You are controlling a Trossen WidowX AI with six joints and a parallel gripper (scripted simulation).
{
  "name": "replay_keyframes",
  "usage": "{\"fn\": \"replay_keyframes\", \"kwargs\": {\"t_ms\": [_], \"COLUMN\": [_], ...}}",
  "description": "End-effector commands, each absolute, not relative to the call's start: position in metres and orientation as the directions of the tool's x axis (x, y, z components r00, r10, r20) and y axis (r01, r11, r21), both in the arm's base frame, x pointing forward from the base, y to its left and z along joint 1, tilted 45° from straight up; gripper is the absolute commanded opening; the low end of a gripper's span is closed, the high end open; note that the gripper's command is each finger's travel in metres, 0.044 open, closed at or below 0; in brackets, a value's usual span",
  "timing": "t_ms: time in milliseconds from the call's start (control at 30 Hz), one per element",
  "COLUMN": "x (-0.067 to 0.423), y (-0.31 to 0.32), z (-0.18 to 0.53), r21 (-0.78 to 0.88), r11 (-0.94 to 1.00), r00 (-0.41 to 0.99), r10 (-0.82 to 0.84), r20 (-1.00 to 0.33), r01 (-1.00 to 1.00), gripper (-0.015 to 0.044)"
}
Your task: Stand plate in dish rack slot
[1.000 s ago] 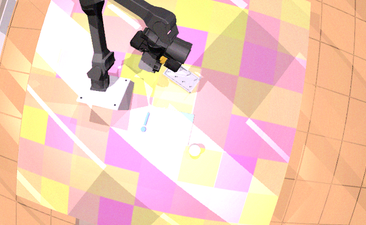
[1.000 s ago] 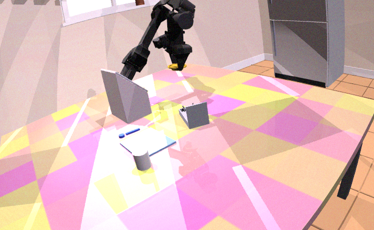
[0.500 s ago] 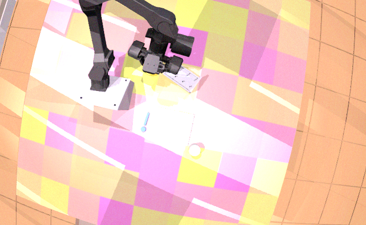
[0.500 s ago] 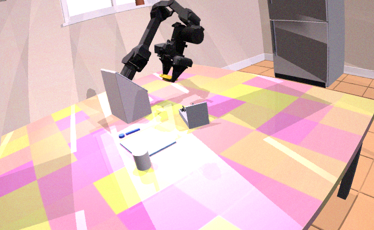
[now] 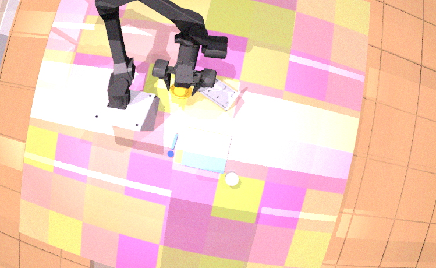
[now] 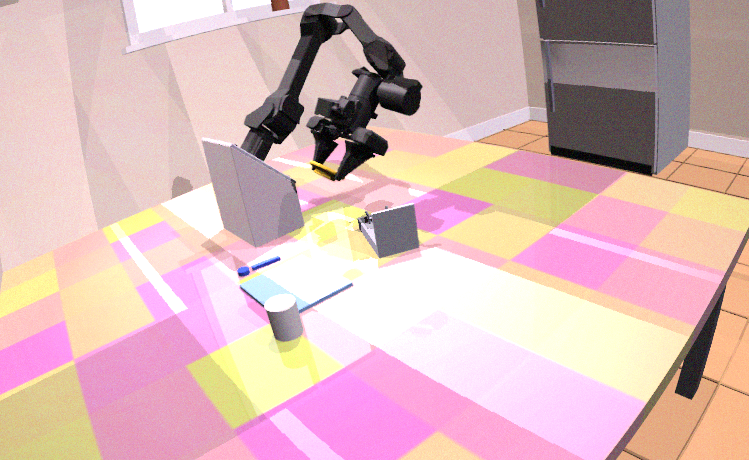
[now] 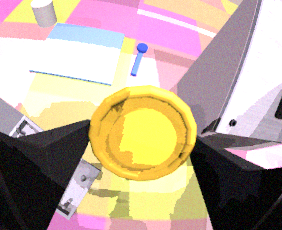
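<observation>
My gripper (image 5: 181, 90) (image 6: 331, 170) (image 7: 142, 132) is shut on a round yellow plate (image 5: 180, 93) (image 6: 322, 168) (image 7: 144, 128), gripped by its rim. It holds the plate roughly flat in the air above the table. The dish rack (image 5: 221, 94) (image 6: 391, 229) (image 7: 7, 116) is a small grey box with rails, standing on the table. It lies to the right of the plate in the overhead view, and lower and nearer the camera in the side view. The plate is clear of the rack.
A large grey wedge-shaped arm base (image 5: 136, 111) (image 6: 251, 194) (image 7: 248, 75) stands left of the plate. In front lie a blue spoon (image 5: 173, 143) (image 6: 258, 264) (image 7: 140, 58), a light blue mat (image 5: 202, 161) (image 6: 260, 287) (image 7: 84, 34) and a pale cup (image 5: 231, 178) (image 6: 283, 317) (image 7: 43, 10).
</observation>
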State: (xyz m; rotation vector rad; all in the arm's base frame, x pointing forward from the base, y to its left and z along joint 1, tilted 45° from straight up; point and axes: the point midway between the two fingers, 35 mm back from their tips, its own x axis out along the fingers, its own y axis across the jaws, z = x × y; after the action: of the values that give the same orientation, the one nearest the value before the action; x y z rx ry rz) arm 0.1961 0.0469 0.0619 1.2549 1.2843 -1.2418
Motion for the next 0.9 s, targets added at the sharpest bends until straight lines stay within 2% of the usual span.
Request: {"fn": "replay_keyframes", "kwargs": {"t_ms": [0, 433, 867], "x": [0.197, 0.206, 0.215], "y": [0.047, 0.052, 0.063], "z": [0.054, 0.041, 0.039], "r21": [-0.017, 0.120, 0.272], "r11": [0.016, 0.166, 0.320], "r00": [-0.017, 0.156, 0.381], "r10": [-0.019, -0.225, -0.351], "r20": [-1.000, -0.962, -0.855], "r01": [1.000, 0.979, 0.907], "gripper": [0.0000, 0.0000, 0.0000]}}
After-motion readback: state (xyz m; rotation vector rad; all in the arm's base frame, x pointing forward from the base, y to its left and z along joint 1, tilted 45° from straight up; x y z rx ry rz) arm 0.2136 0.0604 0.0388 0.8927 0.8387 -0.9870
